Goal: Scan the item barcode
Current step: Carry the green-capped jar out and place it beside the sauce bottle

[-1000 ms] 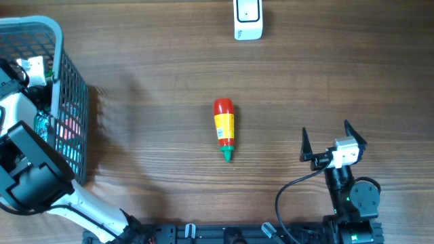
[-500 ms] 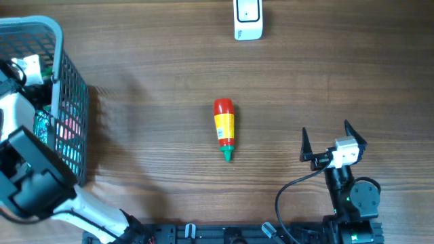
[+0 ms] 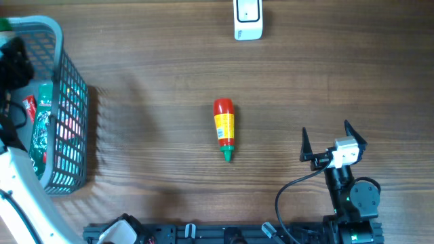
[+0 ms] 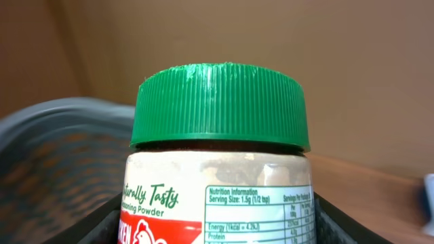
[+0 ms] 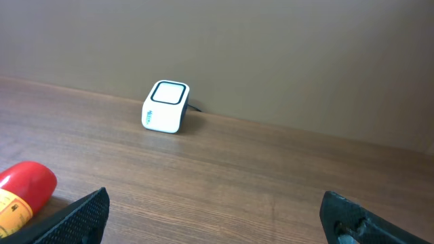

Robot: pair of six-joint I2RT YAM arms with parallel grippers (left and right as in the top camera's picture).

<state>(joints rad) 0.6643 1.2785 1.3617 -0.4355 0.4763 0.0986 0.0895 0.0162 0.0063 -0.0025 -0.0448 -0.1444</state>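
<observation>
A seasoning powder jar (image 4: 220,196) with a ribbed green lid (image 4: 220,105) and a white nutrition label fills the left wrist view. My left gripper (image 4: 217,229) is shut on it, a black finger pressed to each side of the jar. Overhead, that arm is raised over the basket (image 3: 68,115) at the far left. The white barcode scanner (image 3: 247,19) stands at the table's far edge, also seen from the right wrist as a scanner (image 5: 165,106) against the wall. My right gripper (image 3: 333,139) rests open at the near right with nothing between its fingertips (image 5: 91,210).
A red and yellow sauce bottle (image 3: 224,129) with a green tip lies on the wood in the middle of the table. The grey-blue wire basket holds several packaged goods (image 3: 41,125). A black cable (image 3: 291,193) runs by the right arm's base.
My left arm has lifted out of the basket toward the camera, carrying the jar. Its jaws have narrowed onto the jar. The right arm and the sauce bottle have not moved.
</observation>
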